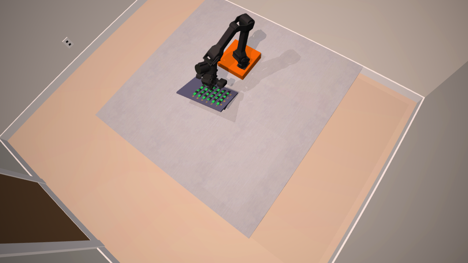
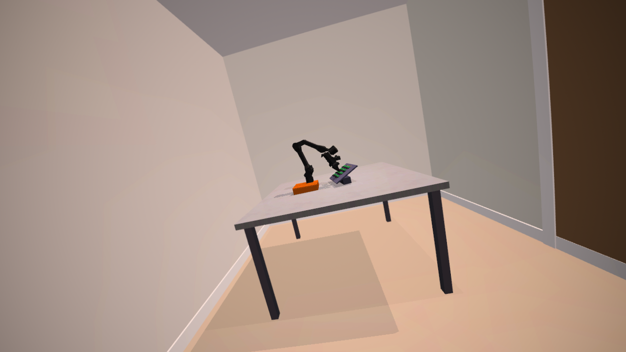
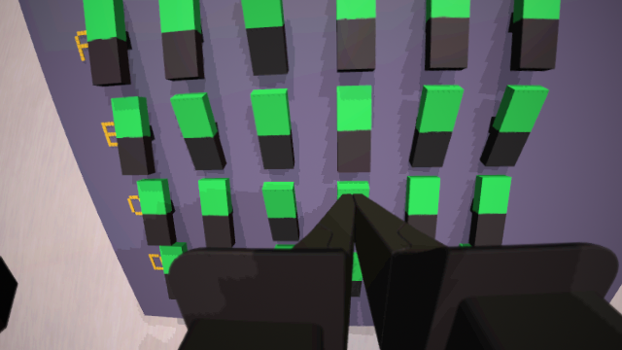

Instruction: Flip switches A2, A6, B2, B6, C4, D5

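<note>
The tilted purple panel [image 1: 188, 88] [image 2: 353, 166] [image 3: 578, 160] carries green-and-black switches. My gripper [image 1: 211, 89] [image 2: 338, 170] [image 3: 351, 203] is shut and empty, its tips low over the panel at C4. In the wrist view, switch C4 [image 3: 353, 188] shows only its green far end; the fingers cover the rest, and contact is unclear. Switches A2 [image 3: 181, 53] and A6 [image 3: 538, 44] appear raised at the black near end. Switches B2 [image 3: 193, 117] and B6 [image 3: 522, 109] appear raised at the green far end. D5 is hidden behind the gripper.
Switches C3 [image 3: 280, 206] and C5 [image 3: 423, 196] flank the tips, and B4 [image 3: 354, 112] is just beyond. Switch D4 [image 3: 357, 267] is partly covered by the fingers. The orange base block [image 1: 229, 67] [image 2: 305, 188] stands under the arm on the grey table [image 1: 245, 156] [image 2: 371, 188].
</note>
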Robot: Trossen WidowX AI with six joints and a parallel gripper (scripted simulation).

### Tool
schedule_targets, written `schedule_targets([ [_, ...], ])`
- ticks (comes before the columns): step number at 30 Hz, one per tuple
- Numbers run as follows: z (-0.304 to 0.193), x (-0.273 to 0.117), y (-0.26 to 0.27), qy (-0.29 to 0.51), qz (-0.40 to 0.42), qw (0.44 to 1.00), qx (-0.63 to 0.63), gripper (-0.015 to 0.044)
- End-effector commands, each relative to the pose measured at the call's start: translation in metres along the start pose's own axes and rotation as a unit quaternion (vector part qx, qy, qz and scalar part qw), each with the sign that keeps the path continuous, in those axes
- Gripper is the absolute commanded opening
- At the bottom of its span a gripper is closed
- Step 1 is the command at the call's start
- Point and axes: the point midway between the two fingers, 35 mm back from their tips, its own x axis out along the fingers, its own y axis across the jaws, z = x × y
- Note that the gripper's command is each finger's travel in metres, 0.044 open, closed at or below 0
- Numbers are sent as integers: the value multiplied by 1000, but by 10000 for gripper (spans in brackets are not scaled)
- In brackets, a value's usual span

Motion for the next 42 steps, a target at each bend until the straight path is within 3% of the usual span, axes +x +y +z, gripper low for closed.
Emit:
schedule_targets([
  [1,0,1,-1,0,-2,1000,3,0],
  [42,1,-5,-1,-2,0,1000,0,0],
])
